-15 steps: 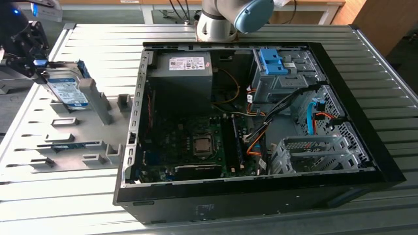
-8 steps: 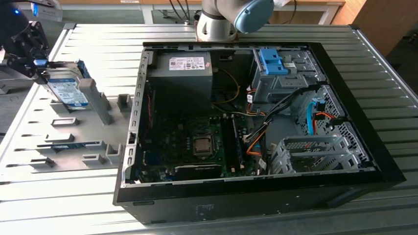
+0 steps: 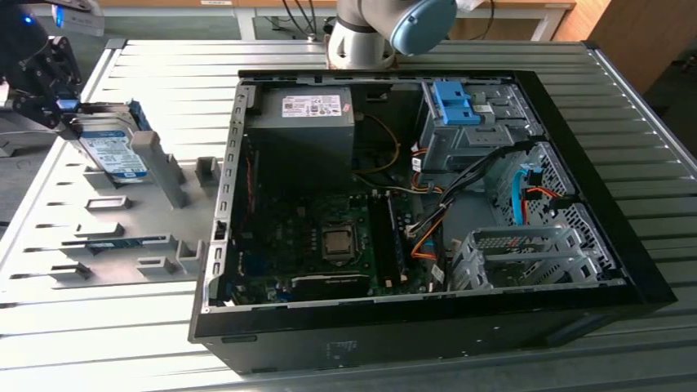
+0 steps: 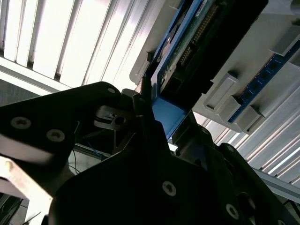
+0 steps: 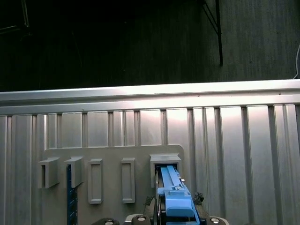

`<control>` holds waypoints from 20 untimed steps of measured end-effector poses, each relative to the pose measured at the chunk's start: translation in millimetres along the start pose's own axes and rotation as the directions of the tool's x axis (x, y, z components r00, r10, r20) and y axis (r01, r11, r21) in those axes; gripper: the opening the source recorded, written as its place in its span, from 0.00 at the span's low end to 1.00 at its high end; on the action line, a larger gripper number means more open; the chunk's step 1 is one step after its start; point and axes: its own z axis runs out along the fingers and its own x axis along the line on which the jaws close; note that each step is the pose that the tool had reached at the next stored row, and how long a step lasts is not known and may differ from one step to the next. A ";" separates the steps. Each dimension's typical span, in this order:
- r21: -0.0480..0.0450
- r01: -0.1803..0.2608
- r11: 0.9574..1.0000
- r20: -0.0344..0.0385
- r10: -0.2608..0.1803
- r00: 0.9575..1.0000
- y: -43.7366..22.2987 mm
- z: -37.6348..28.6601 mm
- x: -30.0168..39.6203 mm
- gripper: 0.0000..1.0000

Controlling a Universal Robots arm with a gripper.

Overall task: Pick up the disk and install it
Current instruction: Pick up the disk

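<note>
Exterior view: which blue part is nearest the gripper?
The disk standing upright in the grey rack, white-and-blue label showing, right beside the gripper. The bare blue clip sits far off inside the computer case.

The pincer [image 3: 72, 114] is closing on the disk [image 3: 113, 155], which stands in a slot of the rack [image 3: 130, 261]. A tall grey post [image 3: 149, 163] rises just beside the disk (the closest obstacle). Lower blocks [image 5: 95, 180] line the rack past the pincer. Well beyond them the open case [image 3: 436, 343] walls off the table [image 3: 610, 90]. Above the pincer the way is open.
</note>
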 end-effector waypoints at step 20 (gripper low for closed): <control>-0.001 0.044 0.999 0.000 -0.044 0.999 0.0 0.2 0.9 0.37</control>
